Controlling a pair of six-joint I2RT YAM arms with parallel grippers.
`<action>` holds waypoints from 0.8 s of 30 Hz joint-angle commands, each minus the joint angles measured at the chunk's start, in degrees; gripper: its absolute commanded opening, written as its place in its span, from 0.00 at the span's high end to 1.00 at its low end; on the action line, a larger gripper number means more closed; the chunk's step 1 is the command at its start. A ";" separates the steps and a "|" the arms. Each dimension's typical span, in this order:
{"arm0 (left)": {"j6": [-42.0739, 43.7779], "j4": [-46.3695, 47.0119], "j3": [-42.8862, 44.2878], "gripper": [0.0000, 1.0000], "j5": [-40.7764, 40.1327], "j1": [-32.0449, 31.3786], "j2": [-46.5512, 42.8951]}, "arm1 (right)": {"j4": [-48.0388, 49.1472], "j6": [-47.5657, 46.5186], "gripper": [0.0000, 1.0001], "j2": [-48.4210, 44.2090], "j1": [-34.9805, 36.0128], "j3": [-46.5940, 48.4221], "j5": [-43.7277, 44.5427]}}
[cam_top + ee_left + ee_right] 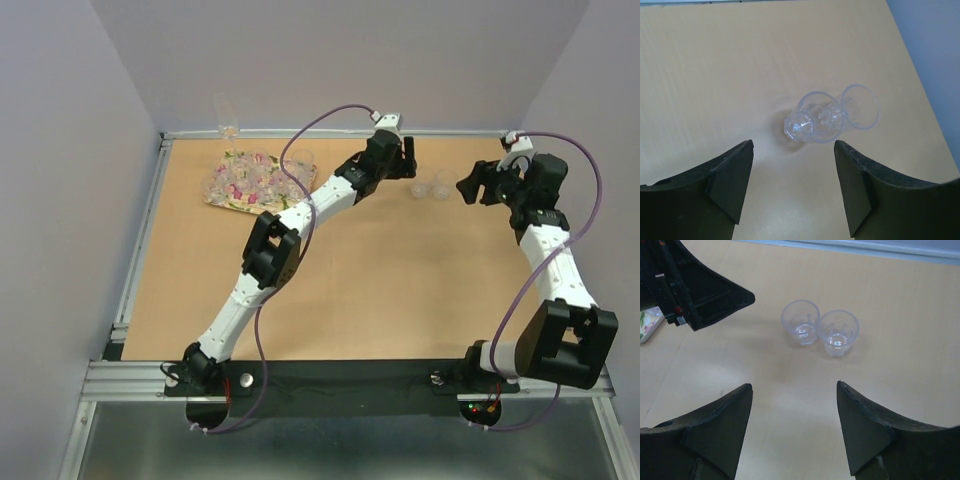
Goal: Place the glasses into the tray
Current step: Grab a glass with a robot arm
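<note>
Two small clear glasses (420, 188) (441, 187) stand side by side on the wooden table at the back right. In the left wrist view they overlap, one (812, 120) nearer and one (860, 107) behind it. The right wrist view shows them (800, 322) (838, 332) apart from my fingers. My left gripper (410, 165) (793, 147) is open just left of the pair, with nothing between its jaws. On the other side of the pair, my right gripper (472, 186) (795, 387) is open and empty. The flowered tray (222, 199) at the back left holds several glasses.
A taller clear glass (228, 120) stands at the table's far edge behind the tray. The left gripper's black body (690, 285) and a corner of the tray (649, 322) show at the upper left of the right wrist view. Metal rails border the table.
</note>
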 commanded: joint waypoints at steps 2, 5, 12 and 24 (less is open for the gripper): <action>3.66 8.94 -5.50 0.24 1.26 0.00 -8.71 | 1.67 2.00 0.27 4.28 -0.35 0.41 -5.38; 7.00 12.71 -12.79 0.23 1.44 0.26 -15.03 | 1.05 3.49 0.27 6.47 -0.35 2.68 -5.13; 14.47 15.18 -29.23 0.23 1.17 0.26 -29.89 | 0.61 12.10 0.34 15.17 -0.35 9.63 5.07; 21.33 15.80 -55.14 0.21 1.09 0.35 -56.17 | -1.75 13.69 0.51 34.43 -0.35 25.71 10.96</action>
